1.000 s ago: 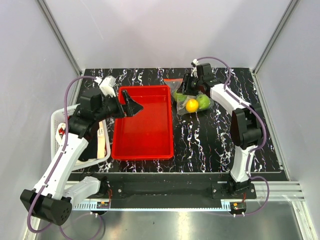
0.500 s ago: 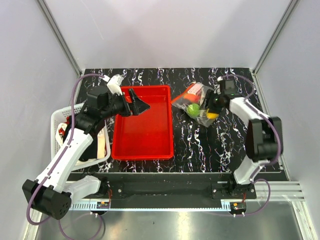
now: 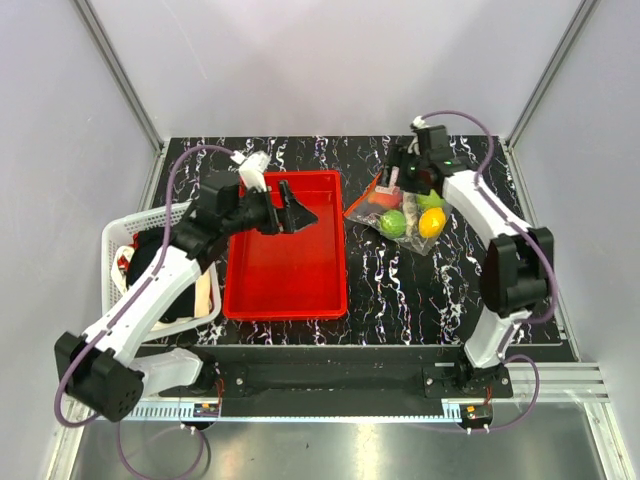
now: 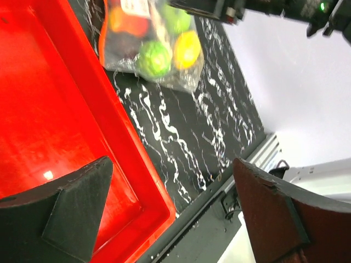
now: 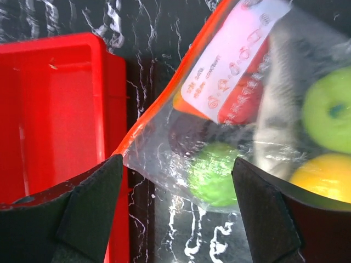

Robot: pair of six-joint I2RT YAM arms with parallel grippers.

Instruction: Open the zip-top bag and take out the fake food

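Note:
The zip-top bag lies on the black marbled table, right of the red tray, with its red-orange zip strip facing the tray. Inside it are two green fruits, a yellow one, a red-orange one, a grey fish and a small dark piece. My right gripper is open and hovers over the bag's zip end without holding it. My left gripper is open and empty above the tray's far right part. The bag also shows in the left wrist view.
The red tray sits in the table's middle and is empty. A white basket with some items stands at the left edge under my left arm. The table's front rail shows in the left wrist view.
The right gripper swung to the bag's right side, then back over its far zip end. The bag shifted right, turning so the yellow fruit is now on its right. The left gripper moved right over the tray.

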